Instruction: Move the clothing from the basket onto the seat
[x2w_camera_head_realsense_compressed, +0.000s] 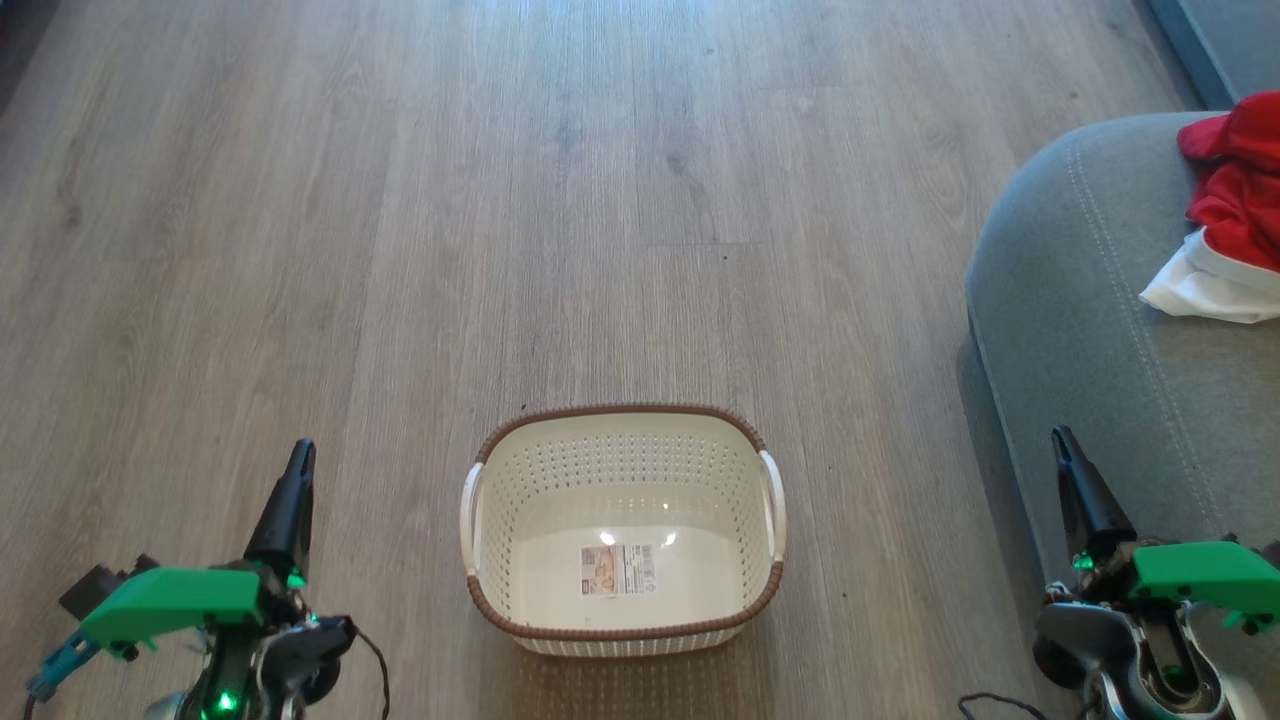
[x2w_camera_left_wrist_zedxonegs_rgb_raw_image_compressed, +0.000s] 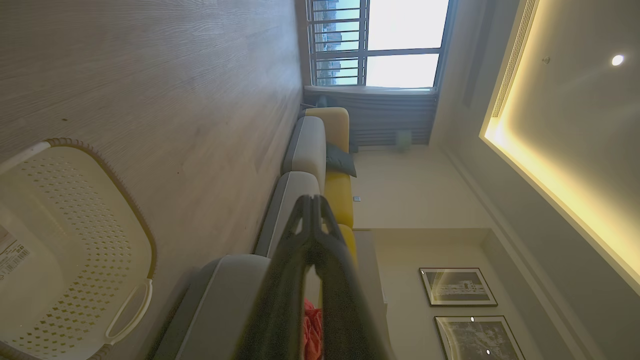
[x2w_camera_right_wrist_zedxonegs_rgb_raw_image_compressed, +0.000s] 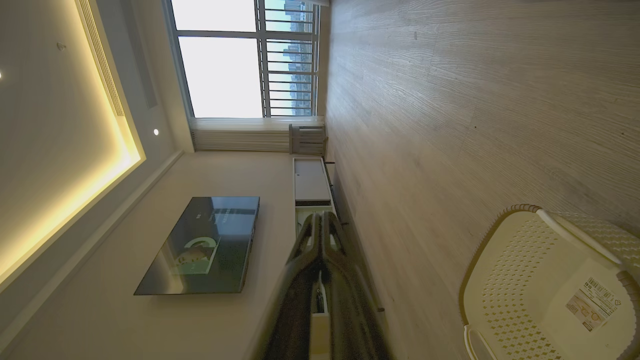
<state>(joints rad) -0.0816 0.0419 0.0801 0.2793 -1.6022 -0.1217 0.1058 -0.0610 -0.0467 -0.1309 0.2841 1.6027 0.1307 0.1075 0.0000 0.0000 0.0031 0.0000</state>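
Both grippers are sitting nearest, low in the head view: left gripper (x2w_camera_head_realsense_compressed: 299, 462) at near left, right gripper (x2w_camera_head_realsense_compressed: 1064, 448) at near right. Each has its jaws pressed together and is carrying nothing. Basket (x2w_camera_head_realsense_compressed: 620, 470) is standing on the wood floor (x2w_camera_head_realsense_compressed: 500, 200) between them, and I'm seeing just its sticker label (x2w_camera_head_realsense_compressed: 617, 570) on the bottom, no fabric inside.

Clothing (x2w_camera_head_realsense_compressed: 1235, 190) is lying on the seat (x2w_camera_head_realsense_compressed: 1080, 330) at far right, well apart from the basket. Its red bulk is bunched up, with a white part trailing toward the near side. I'm reading the move as done.

Handling call: it's looking light, limp and fully soft, so it's likely going to sag and drape off a single pinch rather than slip. If I'm re-placing it, I'm going for the raised red folds mid-bunch, not the thin white edge, which is lying flat on the cushion and giving little to bite. Right arm is sitting closer to it.
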